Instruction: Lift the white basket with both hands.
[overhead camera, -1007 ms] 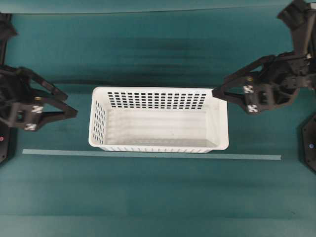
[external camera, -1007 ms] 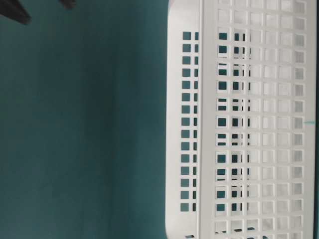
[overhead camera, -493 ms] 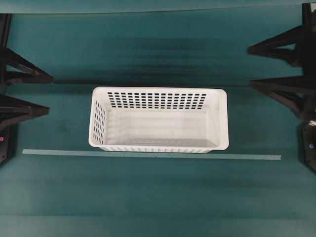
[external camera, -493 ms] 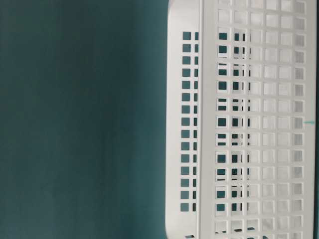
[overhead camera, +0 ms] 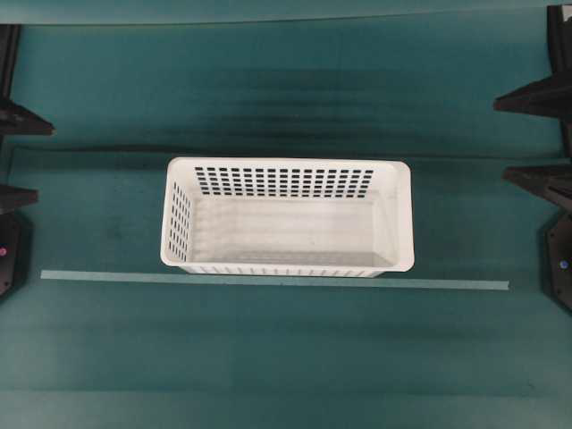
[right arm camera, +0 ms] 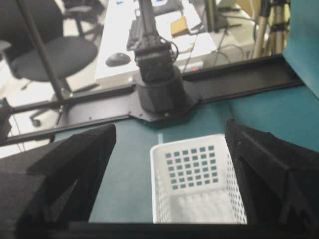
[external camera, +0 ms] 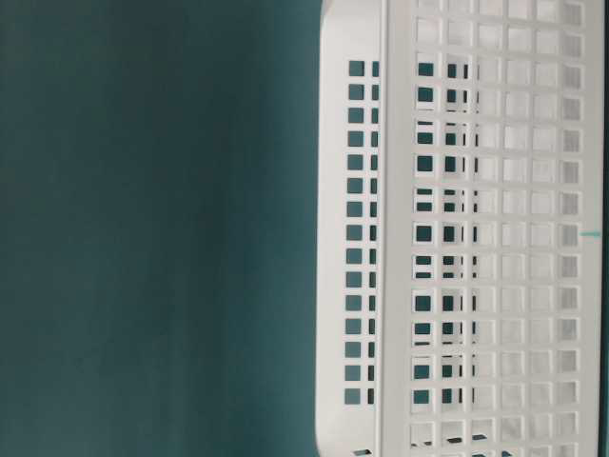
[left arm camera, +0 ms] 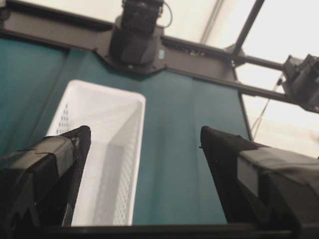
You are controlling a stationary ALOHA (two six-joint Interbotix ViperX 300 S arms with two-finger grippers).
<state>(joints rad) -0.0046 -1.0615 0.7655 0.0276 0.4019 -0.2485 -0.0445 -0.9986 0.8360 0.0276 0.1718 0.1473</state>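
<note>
The white basket [overhead camera: 286,162] rests flat on the teal table, empty, with its long side across the overhead view. It fills the right of the table-level view [external camera: 476,238], where no gripper shows. My left gripper [overhead camera: 43,161] is open at the far left edge, well clear of the basket's left end. Only the two tips of my right gripper [overhead camera: 505,140], also open, show at the far right edge, a hand's width from the basket's right end. From the left wrist, the basket [left arm camera: 99,124] lies ahead beyond the open gripper [left arm camera: 144,137]. From the right wrist, the basket [right arm camera: 192,169] sits ahead between the spread fingers of the gripper [right arm camera: 169,132].
A thin pale tape strip [overhead camera: 268,281] runs across the table just in front of the basket. Black arm bases stand at the left edge [overhead camera: 7,255] and the right edge [overhead camera: 559,264]. A black frame rail [right arm camera: 239,74] borders the table; an office chair and a desk lie beyond it.
Both grippers have drawn back outward to the side edges; a second ago the right fingertip was at the basket's far right corner. The basket has not moved.
</note>
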